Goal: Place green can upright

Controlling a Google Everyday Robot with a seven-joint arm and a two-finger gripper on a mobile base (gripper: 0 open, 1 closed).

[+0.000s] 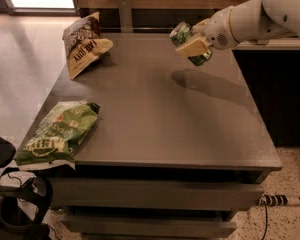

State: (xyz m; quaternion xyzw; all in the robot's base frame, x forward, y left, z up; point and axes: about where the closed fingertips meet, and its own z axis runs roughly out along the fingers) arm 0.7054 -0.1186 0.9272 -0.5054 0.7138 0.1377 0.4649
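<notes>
Far to the left of the jaws and much nearer the camera, 1 flat crinkled green chip bag (57, 133) lies on the front left corner of the grey table (165, 129), its lower end hanging over the edge. Also left of the jaws, at about their level in the view, 1 brown and cream snack bag (85, 44) stands propped near the table's back left corner. The gripper (191, 44) hangs over the back right part of the table, clear of the surface, with its 2 fingers pinching the green can (180, 34) between them. The can is tilted, not upright, its upper end leaning left, and it touches nothing but the fingers; 1 cream finger (192, 48) crosses its near side. Directly below the jaws a dark shadow (190, 79) falls on the tabletop. To the right of the jaws the white arm (250, 21) runs out toward the upper right corner.
</notes>
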